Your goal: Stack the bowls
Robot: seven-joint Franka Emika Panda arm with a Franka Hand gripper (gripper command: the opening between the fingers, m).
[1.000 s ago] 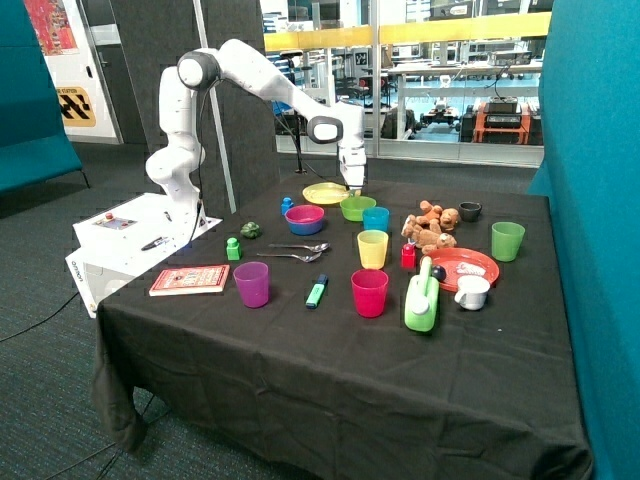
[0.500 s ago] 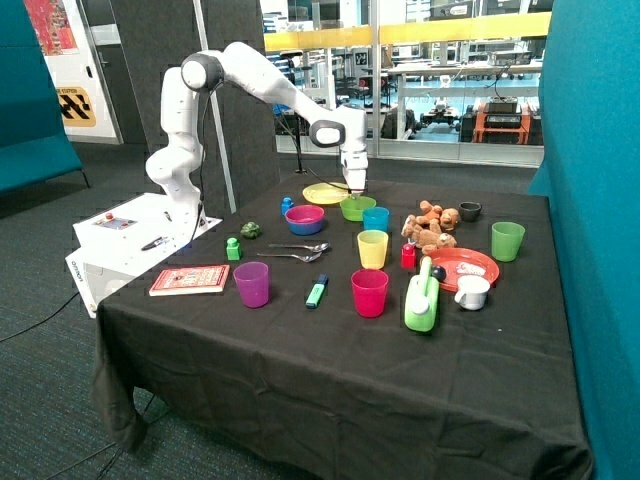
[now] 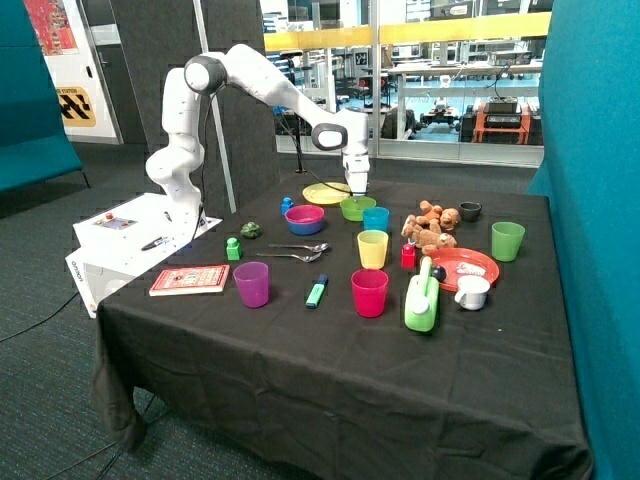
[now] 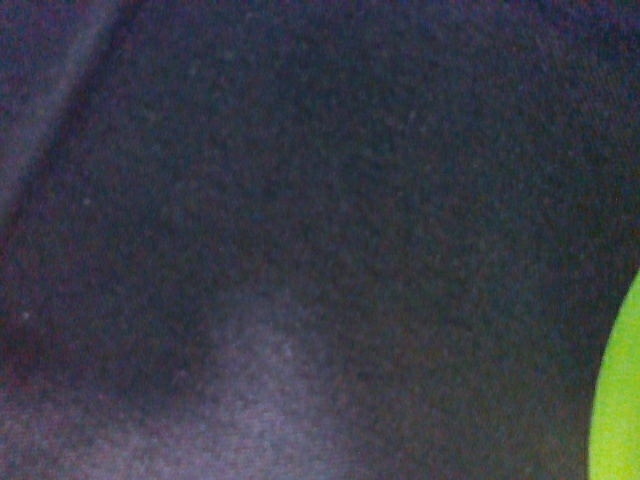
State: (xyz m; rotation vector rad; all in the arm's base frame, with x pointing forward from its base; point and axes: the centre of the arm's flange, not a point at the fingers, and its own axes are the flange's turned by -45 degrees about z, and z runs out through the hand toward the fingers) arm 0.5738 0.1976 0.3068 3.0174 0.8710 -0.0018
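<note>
We see a black-clothed table (image 3: pixel 300 380) crowded with toys and tableware, and the white Franka arm (image 3: pixel 260 85) reaching across its far side. The gripper (image 3: pixel 356 194) is down at the rim of the lime green bowl (image 3: pixel 357 208), which sits just beside the yellow plate (image 3: pixel 325 193) and the blue cup (image 3: pixel 376 219). We cannot tell how the claw stands; the wrist view shows only dark cloth and a sliver of lime green bowl (image 4: pixel 620 400). The pink and blue bowls (image 3: pixel 305 218) appear already nested, near the spoons (image 3: pixel 297 251), so the green one seems the last to go. We judge these bowls light, stiff and somewhat slick plastic. A pinch across the thin rim wall looks the best hold.
</note>
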